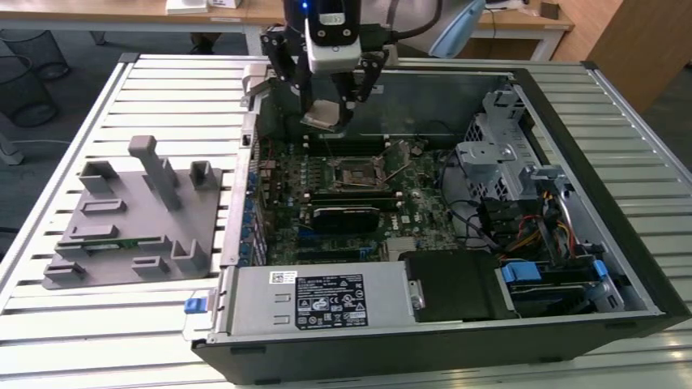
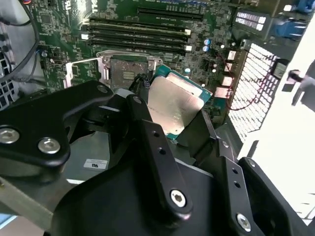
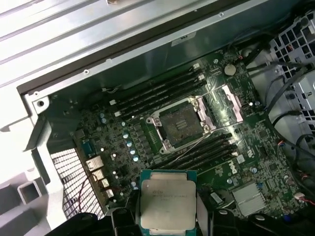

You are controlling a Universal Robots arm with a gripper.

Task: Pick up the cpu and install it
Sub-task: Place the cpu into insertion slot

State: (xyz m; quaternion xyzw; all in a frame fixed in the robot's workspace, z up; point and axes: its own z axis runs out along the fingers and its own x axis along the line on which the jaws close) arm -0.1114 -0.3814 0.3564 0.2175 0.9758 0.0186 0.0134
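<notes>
While the slatted metal worktop [image 1: 162, 89] carries the open, white-labelled computer case [image 1: 433, 350], the gripper [image 1: 327, 113] clamps the cpu [image 1: 321, 118] above the motherboard [image 1: 416, 194].

1 cpu [image 3: 167, 202], 1 pincer [image 1: 326, 109], 1 computer case [image 1: 433, 93]

- Cpu [image 3: 167, 204]: in the first wrist view, one edge was cut off by the picture's border. Two sides were covered where the jaws clamped them.
- In the second wrist view, one corner and the adjoining rim of the cpu [image 2: 174, 101] were hidden behind black linkage.
- Gripper [image 1: 326, 113]: the upper body was cut off by the exterior view's top edge.
- Cpu socket [image 2: 125, 73]: partly hidden behind cpu and linkage.
- Power supply label [image 1: 330, 298]: the print was too small to tell.
- Wire-mesh bin [image 1: 24, 93]: cut off at the exterior view's left edge.
</notes>
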